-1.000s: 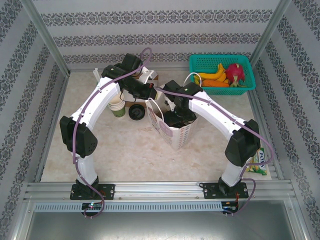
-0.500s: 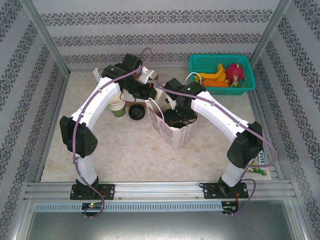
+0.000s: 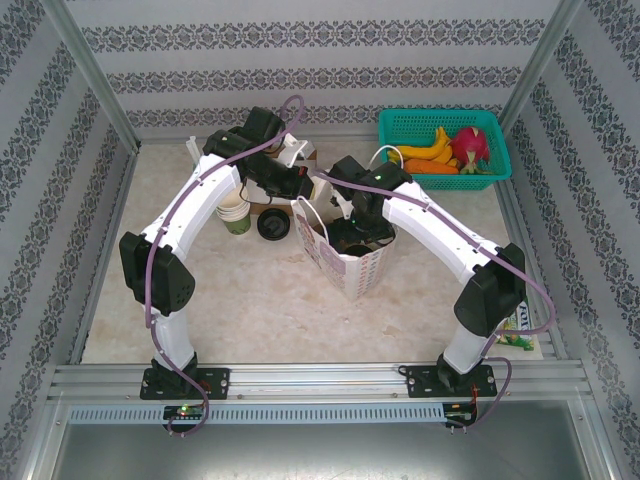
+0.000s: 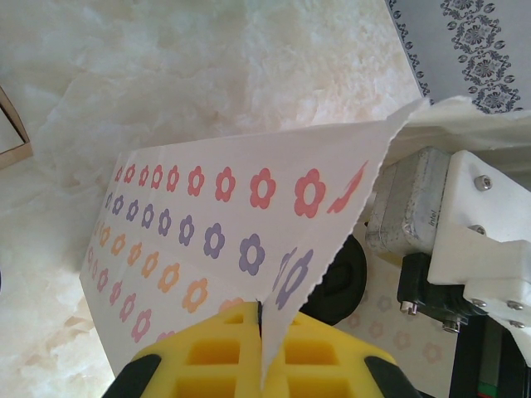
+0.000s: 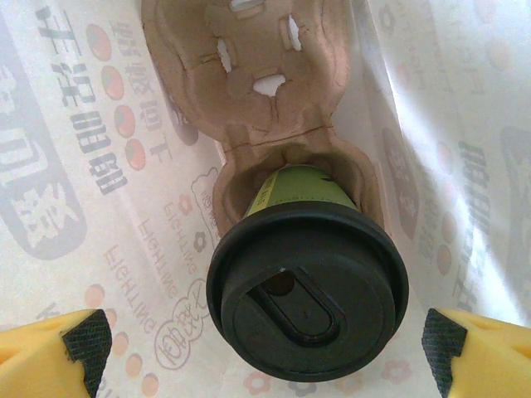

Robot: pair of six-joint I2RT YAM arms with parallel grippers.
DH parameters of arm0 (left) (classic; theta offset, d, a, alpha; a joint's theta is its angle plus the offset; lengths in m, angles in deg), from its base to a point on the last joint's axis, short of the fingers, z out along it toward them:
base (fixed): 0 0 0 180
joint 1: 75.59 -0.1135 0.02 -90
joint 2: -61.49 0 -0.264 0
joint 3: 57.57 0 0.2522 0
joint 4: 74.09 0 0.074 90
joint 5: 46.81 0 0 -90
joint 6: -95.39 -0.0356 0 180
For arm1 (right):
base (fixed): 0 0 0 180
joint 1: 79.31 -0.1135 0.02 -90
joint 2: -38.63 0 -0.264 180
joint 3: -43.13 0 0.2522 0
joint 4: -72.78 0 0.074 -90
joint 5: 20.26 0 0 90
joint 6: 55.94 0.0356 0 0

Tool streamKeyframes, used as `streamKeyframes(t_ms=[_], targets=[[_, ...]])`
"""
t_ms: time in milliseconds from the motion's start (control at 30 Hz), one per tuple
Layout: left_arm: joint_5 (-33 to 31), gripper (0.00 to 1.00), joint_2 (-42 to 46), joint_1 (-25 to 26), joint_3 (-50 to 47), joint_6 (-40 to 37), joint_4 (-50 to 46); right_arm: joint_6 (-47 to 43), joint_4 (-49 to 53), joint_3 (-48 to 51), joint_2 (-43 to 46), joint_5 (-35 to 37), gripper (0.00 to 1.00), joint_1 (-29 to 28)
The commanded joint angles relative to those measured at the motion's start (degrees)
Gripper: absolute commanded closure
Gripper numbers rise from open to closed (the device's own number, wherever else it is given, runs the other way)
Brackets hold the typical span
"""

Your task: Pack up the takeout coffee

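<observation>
The takeout coffee, a green cup with a round black lid, stands in a brown pulp carrier inside the flower-printed paper bag. My right gripper reaches down into the bag and is open. Its yellow fingers stand wide on either side of the lid without touching it. My left gripper is shut on the bag's top edge and holds the mouth apart. In the top view the left gripper sits at the bag's far left rim and the right gripper is in the opening.
A stack of lidless paper cups and a loose black lid sit left of the bag. A teal basket with fruit is at the back right. A small packet lies by the right arm's base.
The right arm's elbow has shifted slightly towards the near right. The bag, the cup and both grippers' states look the same.
</observation>
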Motion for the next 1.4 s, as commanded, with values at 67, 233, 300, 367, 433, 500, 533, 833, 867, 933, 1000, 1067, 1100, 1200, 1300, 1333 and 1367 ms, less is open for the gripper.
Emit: streamKeyframes(t_ms=[67,233,300,367,433,500,533,833,867,933,1000,1067,1100,1200,1300,1333,1367], targets=[[0.3,1.00,1.0,-0.4,0.5,0.4,-0.1,1.1,2.2,-1.8,1.3,1.2,0.02,0.6],[0.2,1.00,1.0,-0.5,0.4,0.4,0.0,1.4,2.6,-2.6,1.8,1.9,0.02,0.5],[0.2,1.00,0.9,-0.4,0.4,0.4,-0.1,1.6,2.3,-3.0,2.5,2.9,0.02,0.4],[0.2,1.00,1.0,-0.4,0.3,0.5,-0.1,1.5,0.7,-3.0,4.1,3.8,0.02,0.0],[0.4,1.00,1.0,-0.5,0.2,0.7,0.2,1.2,-1.4,-2.6,6.0,4.1,0.02,-0.2],[0.6,1.00,1.1,-0.5,0.1,1.0,0.5,1.1,-3.8,-1.9,7.7,5.4,0.02,-0.3],[0.6,1.00,1.1,-0.5,0.1,1.1,0.6,1.0,-4.8,-1.5,8.6,5.9,0.02,-0.3],[0.5,1.00,1.3,-0.4,-0.4,2.4,1.8,0.2,-24.8,9.6,22.7,6.4,0.02,-1.8],[0.5,1.00,1.3,-0.5,-0.4,2.6,2.0,0.7,-29.2,12.3,25.4,6.5,0.02,-2.0],[0.5,1.00,1.3,-0.5,-0.4,3.1,2.3,1.9,-36.4,17.5,30.5,6.9,0.02,-2.0],[0.6,1.00,1.3,-0.5,-0.3,3.5,2.4,2.8,-41.0,21.1,35.0,7.7,0.02,-2.1],[0.5,1.00,1.4,-0.5,-0.4,3.9,2.5,3.5,-41.8,23.3,38.9,10.0,0.02,-2.1],[0.4,1.00,1.4,-0.4,-0.5,4.2,2.5,4.1,-41.4,24.2,40.5,11.1,0.02,-2.1],[0.2,1.00,2.1,-0.5,-1.1,5.1,3.2,6.2,-40.1,28.1,45.6,15.2,0.02,-1.8],[0.0,1.00,2.9,-0.4,-2.2,6.2,4.5,13.1,-34.3,30.3,48.3,18.8,0.02,0.4],[-0.1,0.98,3.1,-0.5,-2.3,6.5,4.6,16.1,-32.1,30.7,48.8,19.1,0.02,1.6],[-0.2,0.97,3.2,-0.4,-2.4,6.8,4.7,19.3,-30.8,31.5,49.2,18.7,0.02,2.7]])
